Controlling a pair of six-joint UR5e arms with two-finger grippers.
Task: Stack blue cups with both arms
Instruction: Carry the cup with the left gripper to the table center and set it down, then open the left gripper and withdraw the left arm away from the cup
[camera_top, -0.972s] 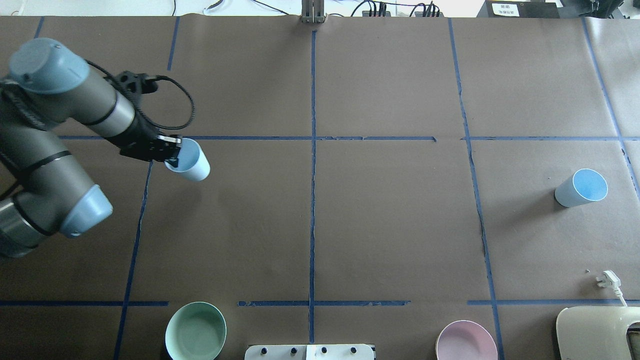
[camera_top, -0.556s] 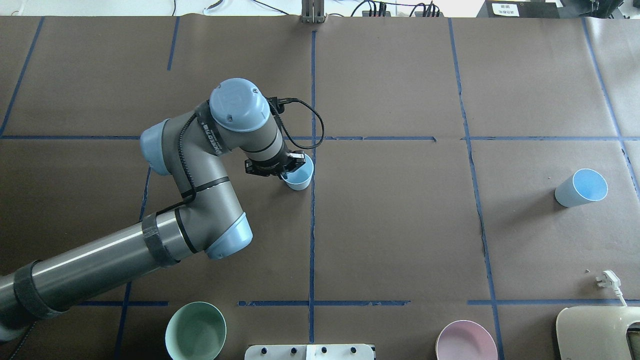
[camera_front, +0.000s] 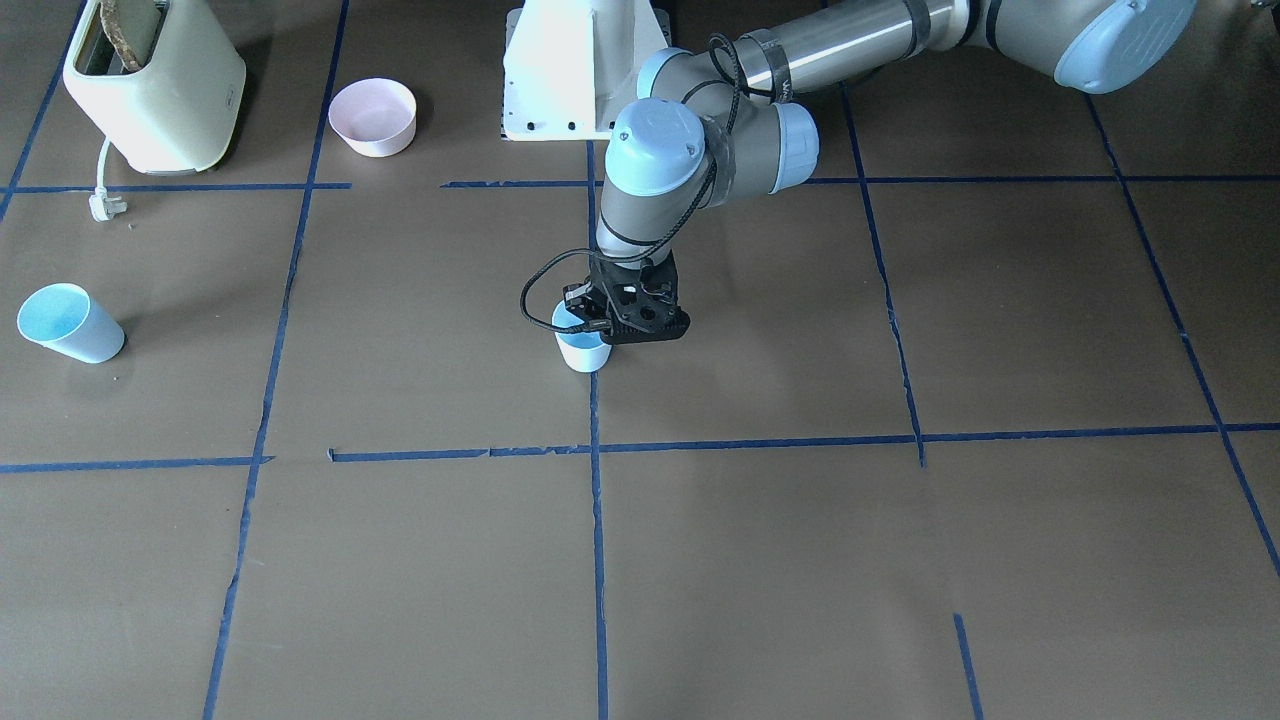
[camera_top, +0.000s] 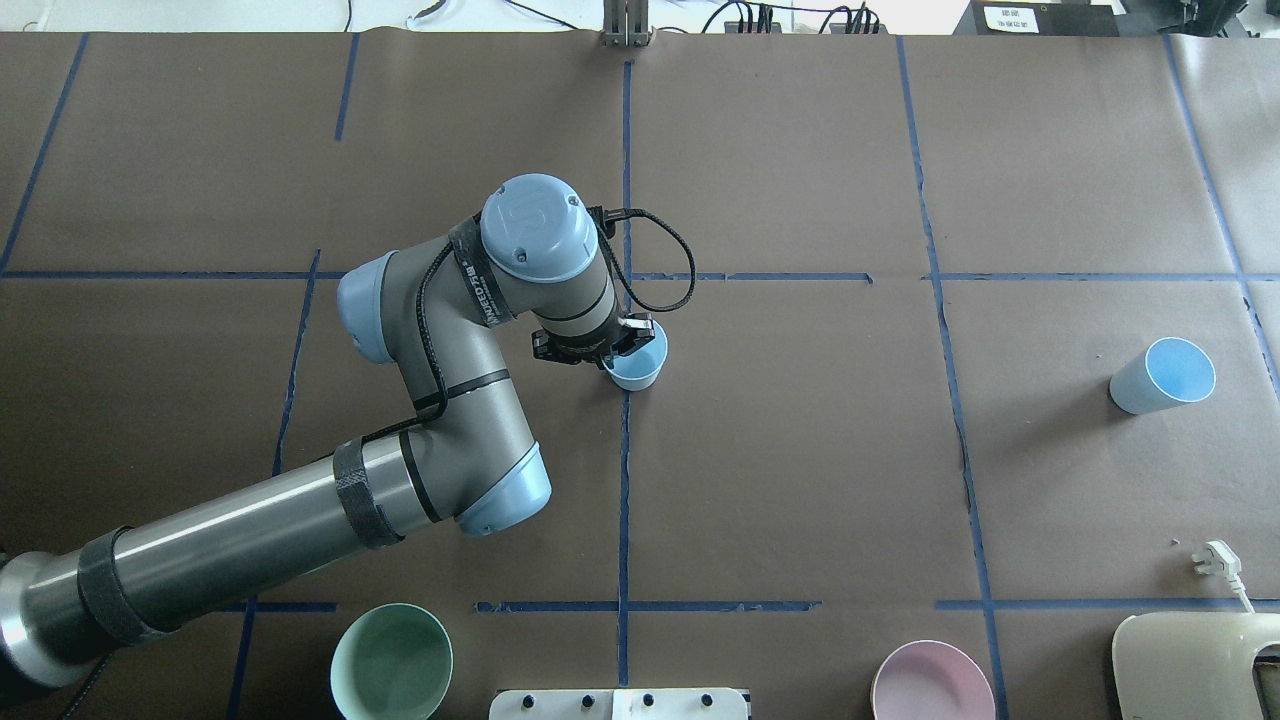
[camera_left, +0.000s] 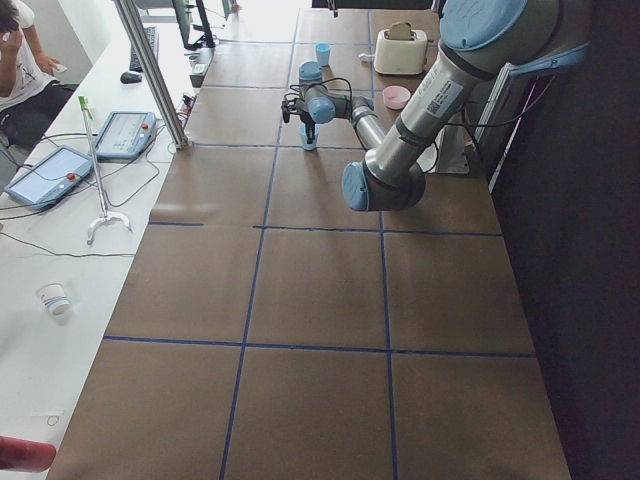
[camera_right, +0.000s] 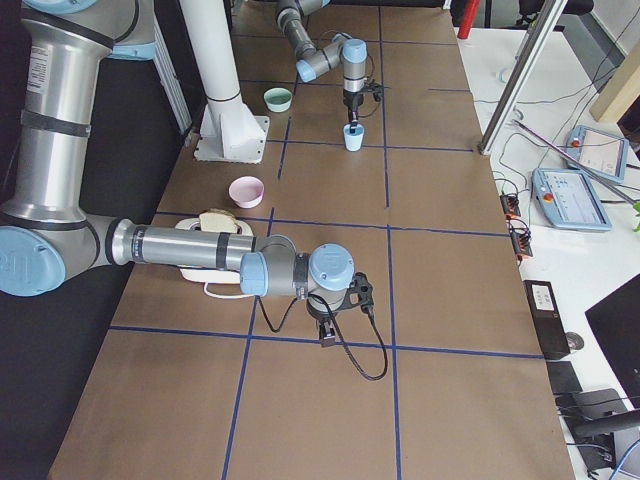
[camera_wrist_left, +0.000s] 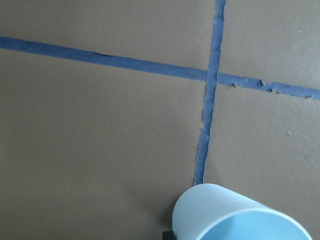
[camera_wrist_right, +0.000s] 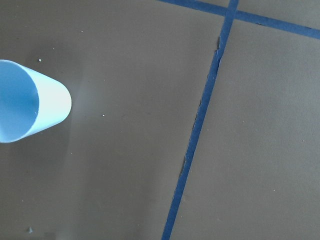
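Note:
My left gripper (camera_top: 624, 346) is shut on the rim of one blue cup (camera_top: 637, 369), held upright at the table's centre line; I cannot tell whether it touches the table. It also shows in the front view (camera_front: 583, 351) and at the bottom of the left wrist view (camera_wrist_left: 240, 216). The second blue cup (camera_top: 1162, 376) stands alone at the right, also in the front view (camera_front: 68, 322) and at the left edge of the right wrist view (camera_wrist_right: 30, 102). My right gripper (camera_right: 327, 331) shows only in the right side view; I cannot tell if it is open or shut.
A pale green bowl (camera_top: 392, 662) and a pink bowl (camera_top: 933, 685) sit at the near edge. A cream toaster (camera_top: 1200, 665) with a loose white plug (camera_top: 1215, 558) is at the near right corner. The white pedestal (camera_front: 585, 70) stands between the bowls.
My left arm has carried its blue cup from the far left of the table rightwards to the centre line. The second cup has not moved.

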